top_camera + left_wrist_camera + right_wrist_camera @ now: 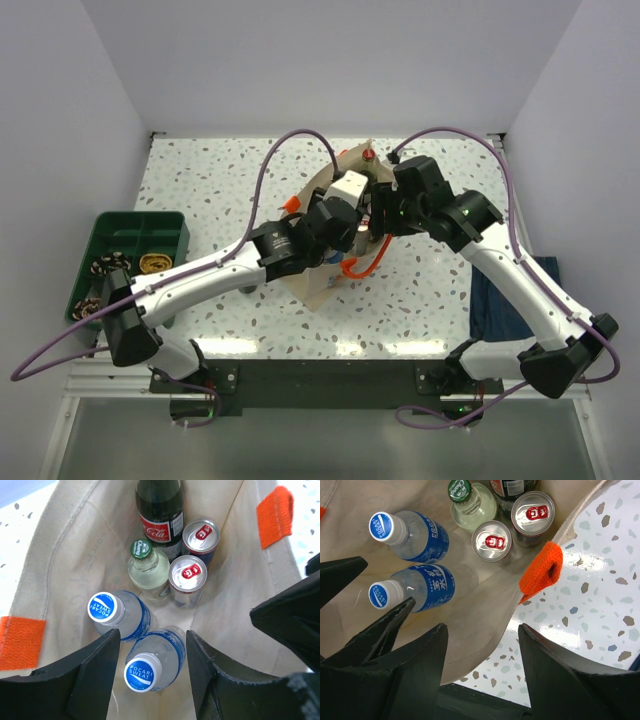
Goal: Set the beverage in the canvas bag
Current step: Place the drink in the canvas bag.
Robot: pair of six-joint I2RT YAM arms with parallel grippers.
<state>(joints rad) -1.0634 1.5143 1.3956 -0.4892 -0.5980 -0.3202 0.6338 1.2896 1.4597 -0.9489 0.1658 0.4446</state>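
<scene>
The left end effector (152, 637) hangs inside the beige canvas tote bag with orange strap handles (65, 545). Its fingers are spread either side of a clear plastic bottle with a blue label and a white-and-blue cap (150, 665), probably for letting it go. That bottle leans inside the bag beside a matching second bottle (117, 612), a green-capped clear bottle (145, 570), a dark cola bottle (160, 515) and two silver-topped cans (187, 577).

The right end effector (482, 630) is also spread, straddling the bag's rim, apparently to keep the mouth open.

From above, both arms hide the opening. I can't tell whether either finger touches the bottle.
</scene>
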